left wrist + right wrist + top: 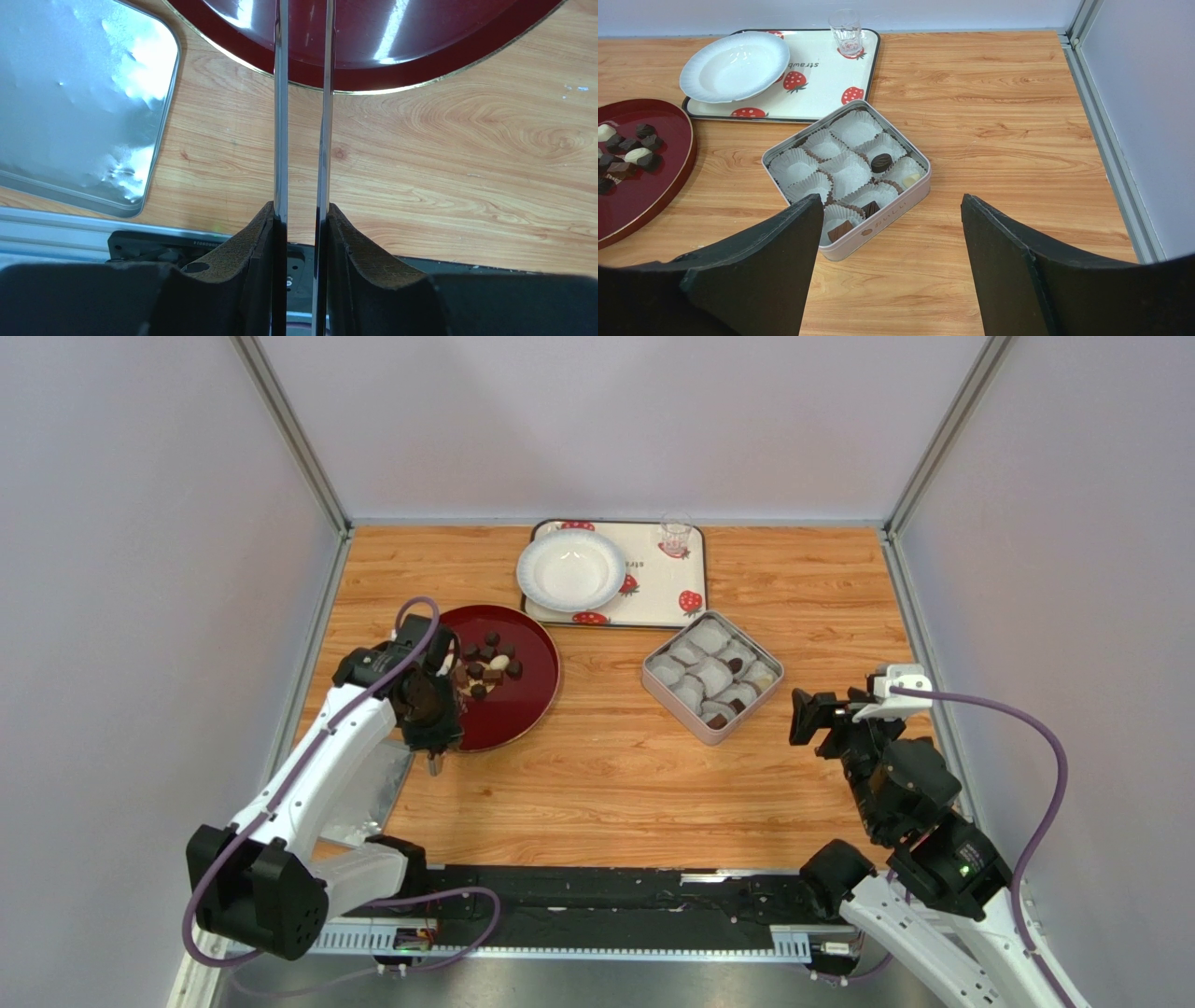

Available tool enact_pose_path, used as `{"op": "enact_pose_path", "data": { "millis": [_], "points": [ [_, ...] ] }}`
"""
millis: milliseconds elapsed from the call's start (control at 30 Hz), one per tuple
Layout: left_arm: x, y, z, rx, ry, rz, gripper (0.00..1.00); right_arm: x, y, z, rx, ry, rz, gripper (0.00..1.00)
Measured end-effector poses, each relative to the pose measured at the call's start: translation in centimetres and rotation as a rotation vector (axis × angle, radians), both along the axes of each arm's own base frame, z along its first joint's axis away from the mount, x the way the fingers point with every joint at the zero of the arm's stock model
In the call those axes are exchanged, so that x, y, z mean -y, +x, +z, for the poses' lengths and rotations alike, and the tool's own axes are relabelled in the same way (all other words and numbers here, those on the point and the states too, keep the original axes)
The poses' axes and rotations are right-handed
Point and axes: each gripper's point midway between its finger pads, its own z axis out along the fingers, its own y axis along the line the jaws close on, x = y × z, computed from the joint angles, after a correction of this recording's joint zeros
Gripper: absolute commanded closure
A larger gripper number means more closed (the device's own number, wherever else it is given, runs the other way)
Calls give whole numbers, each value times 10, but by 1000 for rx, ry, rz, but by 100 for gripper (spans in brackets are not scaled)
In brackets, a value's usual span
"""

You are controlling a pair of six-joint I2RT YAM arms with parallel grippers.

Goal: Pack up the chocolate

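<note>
Left hand (446, 681) by tiny dark-brown and cream-white chocolate (487, 667) on red plate (522, 709)

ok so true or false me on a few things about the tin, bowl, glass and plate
The square tin already holds a few chocolates. True.
The white bowl sits on the red plate. False: it sits on the strawberry tray.
The right gripper is open. True.
The glass lies on its side. False: it stands upright on the tray.
The red plate is empty. False: it holds dark and cream chocolates.
</note>
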Motion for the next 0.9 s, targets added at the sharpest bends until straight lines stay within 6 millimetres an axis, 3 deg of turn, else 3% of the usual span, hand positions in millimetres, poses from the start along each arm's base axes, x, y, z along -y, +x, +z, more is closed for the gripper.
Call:
{"op": "enact_pose_path", "data": {
  "millis": [133, 433, 667, 900],
  "points": [
    [3, 0, 6, 11, -20, -20, 73, 0, 0, 0, 0, 0, 0, 24],
    [33, 23, 53, 149, -115, -128, 72, 0, 0, 0, 0, 0, 0, 24],
    [95, 44, 83, 216, -180, -328, 72, 0, 0, 0, 0, 0, 0, 24],
    [171, 76, 89, 239, -229, -504, 72, 0, 0, 0, 0, 0, -1, 24]
  ]
}}
